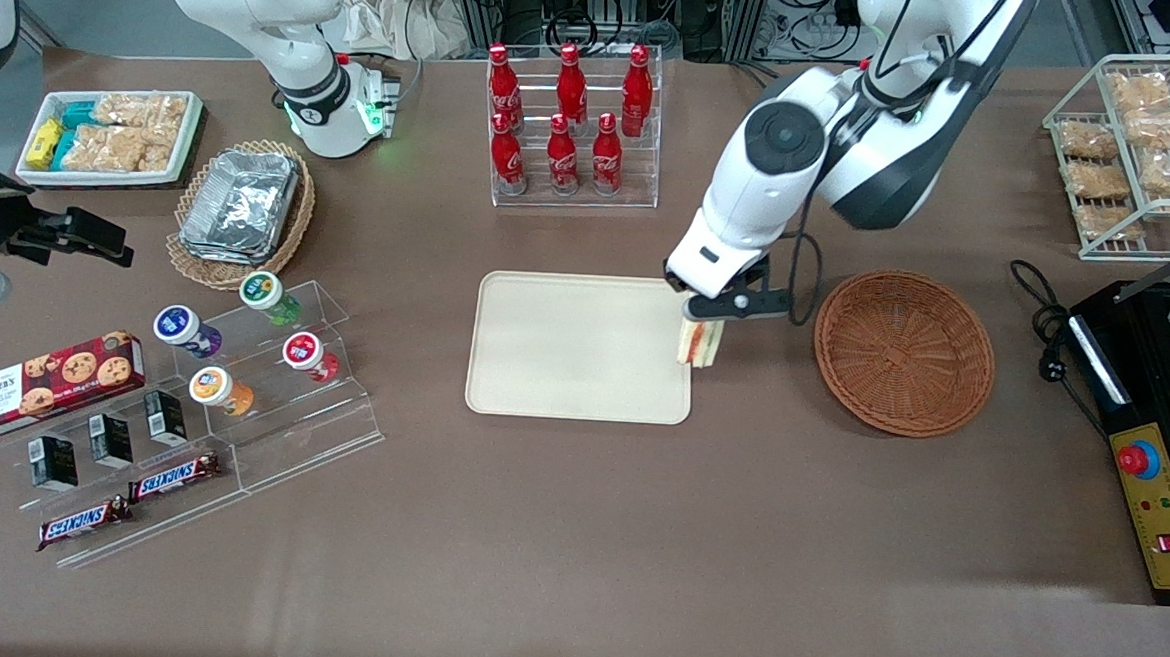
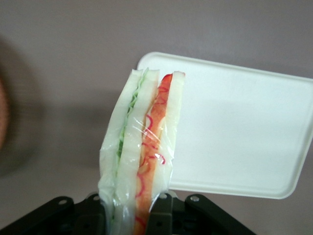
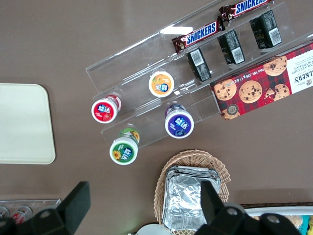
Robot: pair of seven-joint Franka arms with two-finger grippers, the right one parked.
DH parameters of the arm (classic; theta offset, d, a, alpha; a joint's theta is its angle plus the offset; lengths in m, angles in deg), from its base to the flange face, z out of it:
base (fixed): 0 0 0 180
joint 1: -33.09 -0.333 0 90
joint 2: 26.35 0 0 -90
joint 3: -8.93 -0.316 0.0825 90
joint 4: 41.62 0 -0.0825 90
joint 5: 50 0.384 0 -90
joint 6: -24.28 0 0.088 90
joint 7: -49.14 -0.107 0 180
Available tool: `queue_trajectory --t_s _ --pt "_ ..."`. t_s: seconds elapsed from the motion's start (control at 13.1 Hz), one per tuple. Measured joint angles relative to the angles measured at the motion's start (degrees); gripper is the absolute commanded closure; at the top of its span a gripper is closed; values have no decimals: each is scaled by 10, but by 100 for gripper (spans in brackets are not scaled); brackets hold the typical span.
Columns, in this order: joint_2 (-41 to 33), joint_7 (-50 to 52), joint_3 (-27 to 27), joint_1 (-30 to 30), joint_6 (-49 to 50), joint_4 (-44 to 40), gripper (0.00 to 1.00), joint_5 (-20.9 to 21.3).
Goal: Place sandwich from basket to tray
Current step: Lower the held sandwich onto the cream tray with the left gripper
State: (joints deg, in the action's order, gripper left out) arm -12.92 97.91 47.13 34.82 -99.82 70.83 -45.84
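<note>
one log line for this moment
phase: carry | pincer: shut on sandwich, at tray edge nearest basket | basket: empty | sandwich: not yet set down

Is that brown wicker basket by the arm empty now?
Empty: the basket shows only bare weave. The sandwich hangs in the gripper at the tray's edge.

Black hand (image 1: 702,327) holds white sandwich (image 1: 700,344) with red-orange filling; cream tray (image 1: 563,367); reddish-brown woven basket (image 1: 904,351).
</note>
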Motion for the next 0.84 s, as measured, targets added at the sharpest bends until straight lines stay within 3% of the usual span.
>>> queue_trajectory --t_s 0.15,0.53,0.68,0.76,0.84 --pt "36 42 0 13 -38 19 100 55" --pt "163 203 0 37 -110 16 94 266" --pt "197 223 0 39 -111 5 90 298" --pt "205 224 0 40 -112 1 78 303" --pt "210 225 0 42 -114 -3 49 305"
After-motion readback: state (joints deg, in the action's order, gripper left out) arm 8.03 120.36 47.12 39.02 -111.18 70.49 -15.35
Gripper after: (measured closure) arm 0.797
